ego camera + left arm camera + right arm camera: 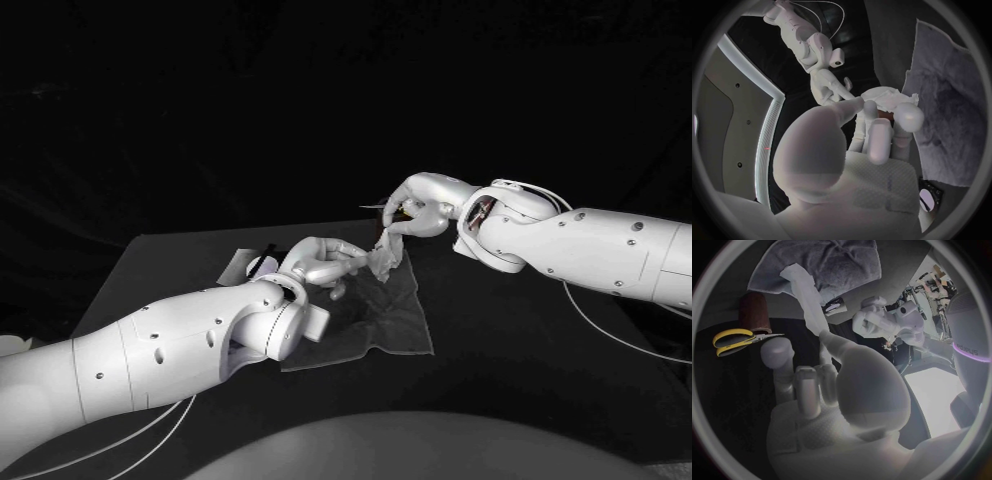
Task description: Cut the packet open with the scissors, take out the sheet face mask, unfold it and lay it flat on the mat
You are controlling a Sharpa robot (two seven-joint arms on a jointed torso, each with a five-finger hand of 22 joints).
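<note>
Black table (505, 380) under everything, dim at its far side. Two white arms in over it: left arm (159, 355) from the near left, bulky and close to the head camera; right arm (591, 245) from the right, bent in toward the middle. Between them a grey mat (389, 325), lying on the table, rumpled and creased rather than smooth, one corner toward the robot. Left hand (325, 262) above the mat's far left part, fingers gathered toward the other hand but not gripping the mask (385, 252). Right hand (421, 205) higher and farther back, past the mat's far edge, thumb and fingers closed on the mask's upper end. Mask itself pale, crumpled and twisted into a narrow strip, not spread, hanging from the right hand alone, its lower part over the mat. No telling from these views whether its lowest fold touches the mat. Off the mat, on bare table near the right hand, scissors (736, 339) with yellow handles, lying flat, blades together, a brown cylinder (754, 315) just beside them.
</note>
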